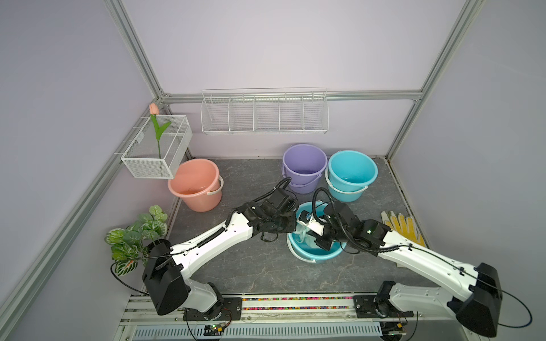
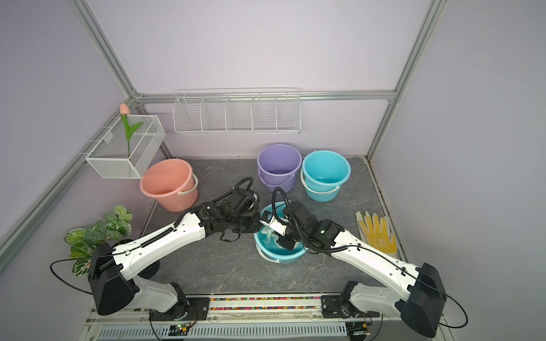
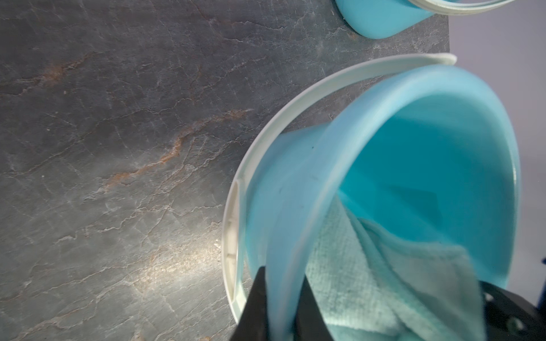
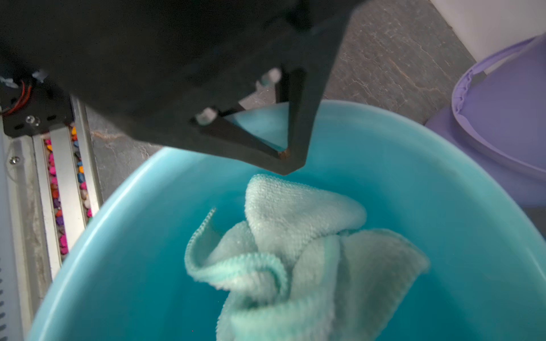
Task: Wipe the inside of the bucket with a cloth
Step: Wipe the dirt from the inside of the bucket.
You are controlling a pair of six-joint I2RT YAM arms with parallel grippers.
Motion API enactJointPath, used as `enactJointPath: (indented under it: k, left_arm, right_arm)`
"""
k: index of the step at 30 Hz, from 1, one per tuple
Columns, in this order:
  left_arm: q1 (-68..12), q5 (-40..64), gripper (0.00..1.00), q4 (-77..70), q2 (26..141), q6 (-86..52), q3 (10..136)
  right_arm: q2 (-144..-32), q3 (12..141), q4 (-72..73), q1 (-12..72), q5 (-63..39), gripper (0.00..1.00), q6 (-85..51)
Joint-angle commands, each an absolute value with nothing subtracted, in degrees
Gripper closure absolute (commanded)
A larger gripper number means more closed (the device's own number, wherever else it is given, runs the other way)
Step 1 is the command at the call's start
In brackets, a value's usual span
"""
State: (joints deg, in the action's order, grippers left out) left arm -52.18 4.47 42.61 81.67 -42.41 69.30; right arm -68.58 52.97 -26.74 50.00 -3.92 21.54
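In both top views the bucket (image 1: 313,256) (image 2: 280,257), light blue with a white handle (image 1: 295,256), stands near the middle of the dark, stone-patterned tabletop (image 1: 251,265), and both arms meet over it. The left gripper (image 1: 292,226) (image 2: 257,226) sits at the bucket's left rim. The right gripper (image 1: 309,236) (image 2: 279,237) reaches down inside, where the cloth (image 1: 300,237) (image 2: 268,236) shows as a pale mint bunch against the blue wall. Toward the back edge stand a pink bucket (image 1: 195,183), a purple bucket (image 1: 304,165) and a second blue bucket (image 1: 351,174). A yellow-and-white glove (image 1: 404,228) lies by the right edge, and a leafy plant (image 1: 136,236) stands by the front left corner.

In the left wrist view the left gripper (image 3: 282,274) is clamped on the bucket (image 3: 283,192): one black finger is outside the wall, the other is inside, and the rim is pinched between them. The handle (image 3: 266,133) curves around the outer wall. The cloth (image 3: 354,280) lies against the inner wall just beside the inside finger.

The right wrist view looks down into the bucket (image 4: 118,212). The cloth (image 4: 295,236) hangs crumpled, its folds gathering and running out of frame toward the camera. The right gripper's fingertips do not show here, but it is clenched, pinching the cloth. The left gripper (image 4: 286,165) crosses the far rim, tip inside. The purple bucket (image 4: 502,133) stands close beside.
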Motion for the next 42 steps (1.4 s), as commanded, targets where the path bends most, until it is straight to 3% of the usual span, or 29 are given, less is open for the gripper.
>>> enactJointPath:
  k: [1,11,23,33,42]
  left_arm:
    - [-52.61,6.47,1.00,43.02,79.08,-41.02,68.24]
    - [-52.54,8.00,1.00,48.20,73.64,-36.53,64.85]
    - [-52.64,11.57,1.00,48.08,72.29,-33.76,64.16]
    - [-52.61,13.35,1.00,48.34,73.39,-31.81,64.90]
    - [-52.64,11.00,1.00,50.06,71.69,-32.61,64.55]
  right_arm:
    - [-70.85,52.80,-25.95,49.45,-9.90,0.93,35.16]
    - [-75.75,55.19,-31.63,46.96,-14.61,0.93,54.51]
    - [-82.48,57.48,-29.75,47.89,-12.40,0.93,69.96]
    - [-90.49,59.99,-21.47,51.80,-5.91,0.93,76.18]
    - [-91.11,59.62,-20.81,51.50,4.19,0.93,77.52]
